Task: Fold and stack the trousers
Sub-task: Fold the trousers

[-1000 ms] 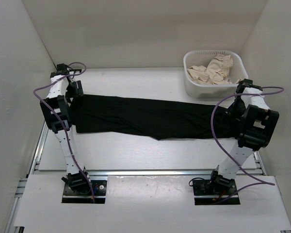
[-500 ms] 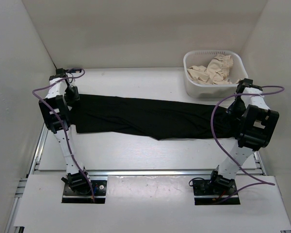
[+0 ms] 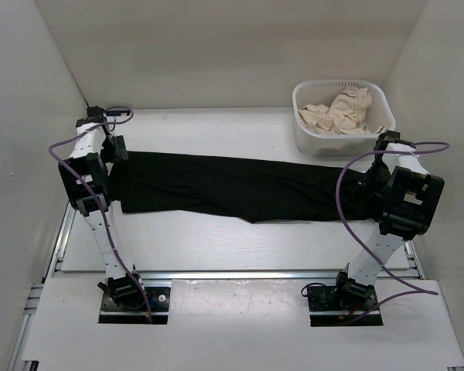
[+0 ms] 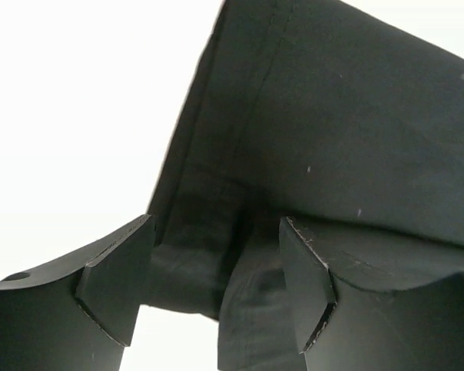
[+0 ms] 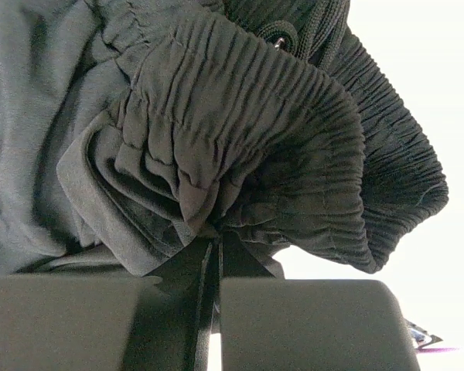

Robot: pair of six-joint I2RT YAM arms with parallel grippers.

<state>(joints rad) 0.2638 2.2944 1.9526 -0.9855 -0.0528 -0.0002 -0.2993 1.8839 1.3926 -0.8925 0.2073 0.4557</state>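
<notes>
Surface: white table (image 3: pixel 216 239) between pale walls
Trousers: the black trousers (image 3: pixel 232 189) lie stretched across the table, left to right
Right gripper (image 5: pixel 209 267): closed tight on the gathered waistband (image 5: pixel 240 139)
Left gripper (image 4: pixel 216 286): fingers apart, the hem (image 4: pixel 193 232) just in front, not held
Basket: white basket (image 3: pixel 309 139) behind the waist end, beige garments (image 3: pixel 340 112) inside
Risk: if only the right side pulls, the free hem may drag and the fold becomes crooked
</notes>
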